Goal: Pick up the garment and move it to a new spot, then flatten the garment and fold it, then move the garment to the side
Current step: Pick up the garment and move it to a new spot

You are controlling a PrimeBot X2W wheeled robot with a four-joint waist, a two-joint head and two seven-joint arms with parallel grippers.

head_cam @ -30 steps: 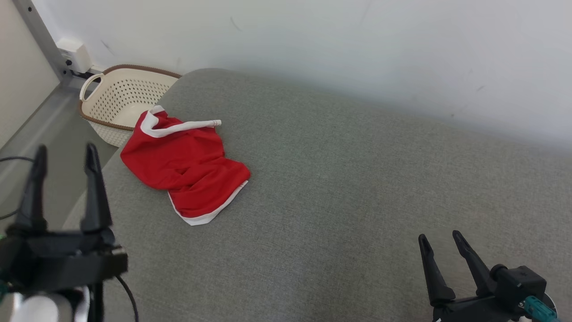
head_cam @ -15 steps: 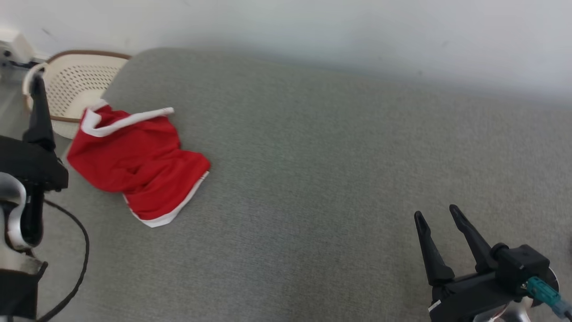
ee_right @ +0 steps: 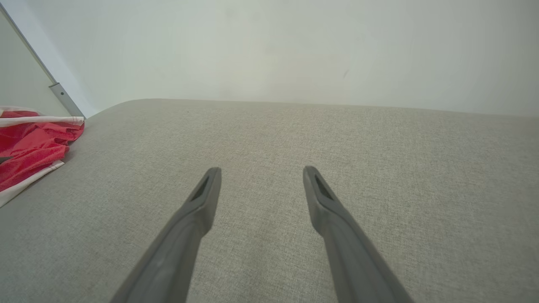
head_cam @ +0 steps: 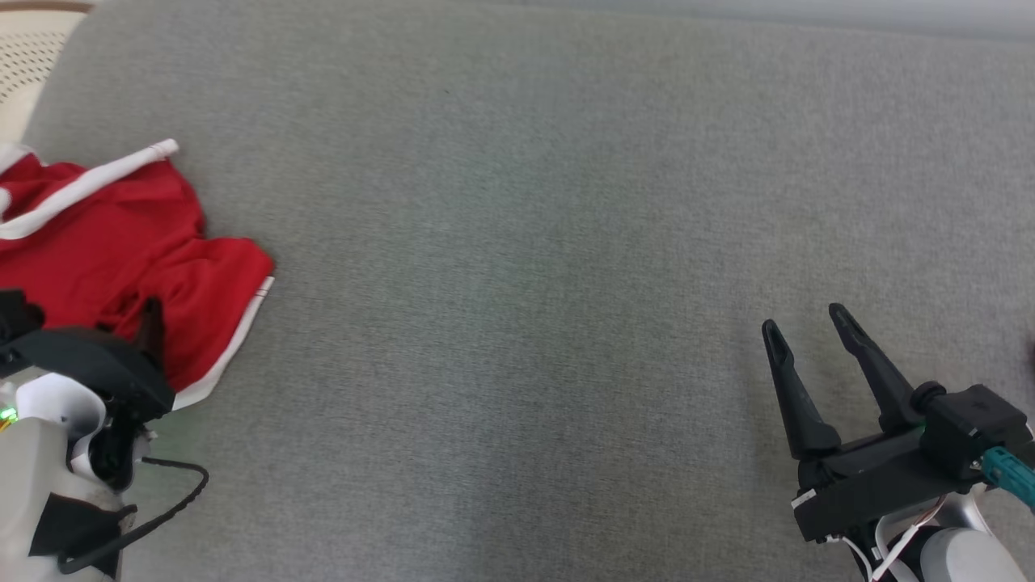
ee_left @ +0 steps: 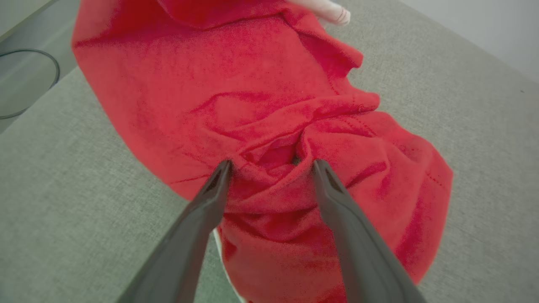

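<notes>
Grey cushion (head_cam: 525,242), pale wall (ee_right: 269,46)

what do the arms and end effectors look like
Each end effector has two long, tapering dark fingers on a black base. Left end effector: pale forearm, loose black cable. Right end effector: teal connector, thin white wires.

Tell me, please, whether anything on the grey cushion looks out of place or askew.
The red garment lies crumpled in folds at the left edge of the grey cushion, not flat. Nothing looks spilled or damaged.

Bright, even light; wide-angle distortion
</notes>
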